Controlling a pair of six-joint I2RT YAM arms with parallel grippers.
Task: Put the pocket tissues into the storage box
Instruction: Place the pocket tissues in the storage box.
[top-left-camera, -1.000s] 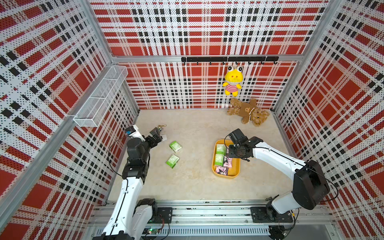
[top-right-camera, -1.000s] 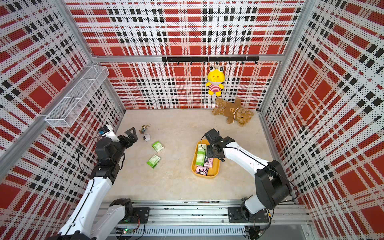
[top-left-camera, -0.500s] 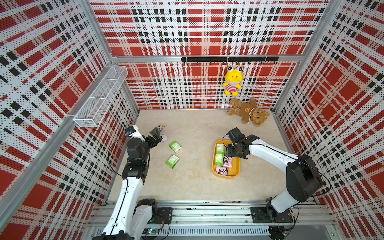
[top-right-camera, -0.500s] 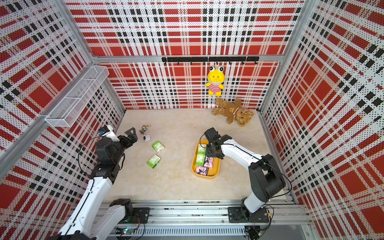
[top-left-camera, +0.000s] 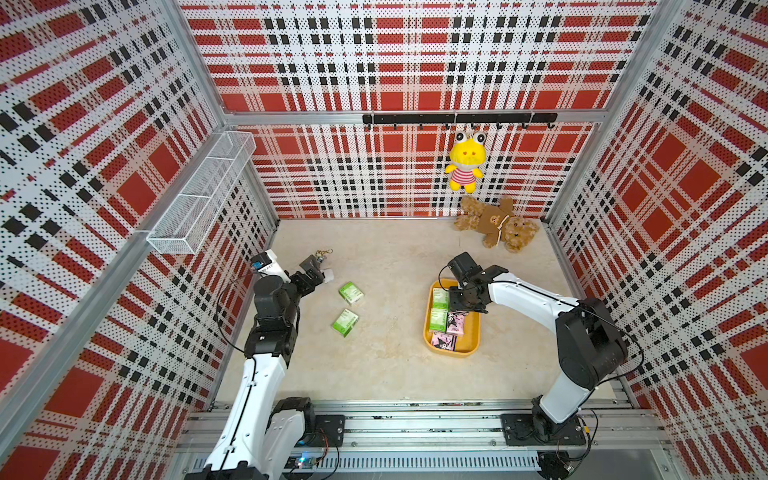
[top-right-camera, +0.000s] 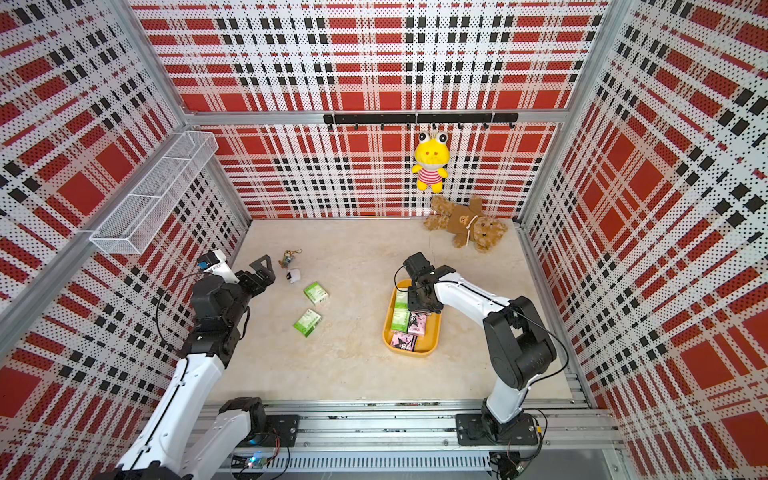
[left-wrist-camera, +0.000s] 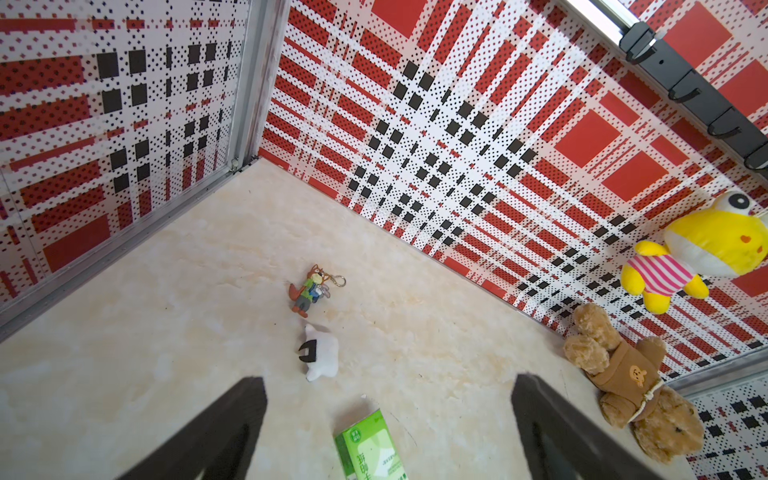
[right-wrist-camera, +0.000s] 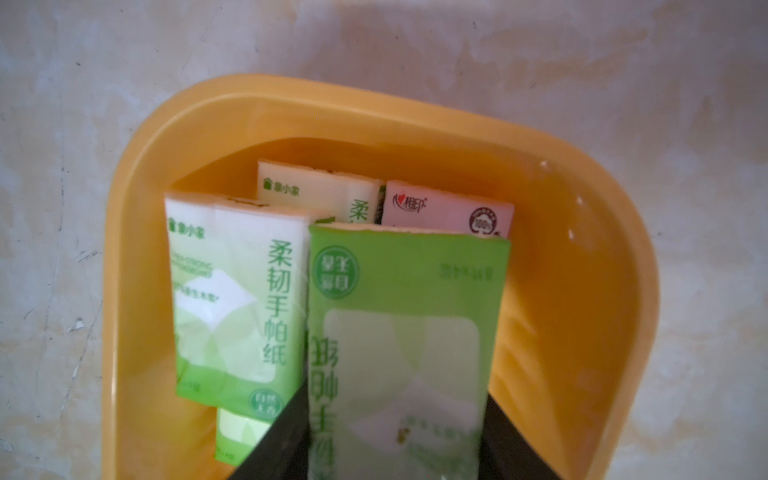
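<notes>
Plaid walls (top-left-camera: 415, 62), beige marbled floor (top-left-camera: 395, 374)
Right gripper (right-wrist-camera: 397, 392) clamps green packet (right-wrist-camera: 403, 311) over storage box (right-wrist-camera: 374, 95); left gripper (left-wrist-camera: 388, 380) wide, empty.

Left arm (top-left-camera: 266, 374) folded upright at 9 o'clock, left tool (left-wrist-camera: 386, 384) empty, jaws wide apart. Right arm (top-left-camera: 528, 303) reaches toward 10 o'clock; right tool (right-wrist-camera: 397, 390) grips a green tissue packet (right-wrist-camera: 399, 332).

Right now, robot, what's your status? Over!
Right tool shut on green packet, over storage box. Left tool open, empty. Two loose packets on floor. Nothing blocking.
</notes>
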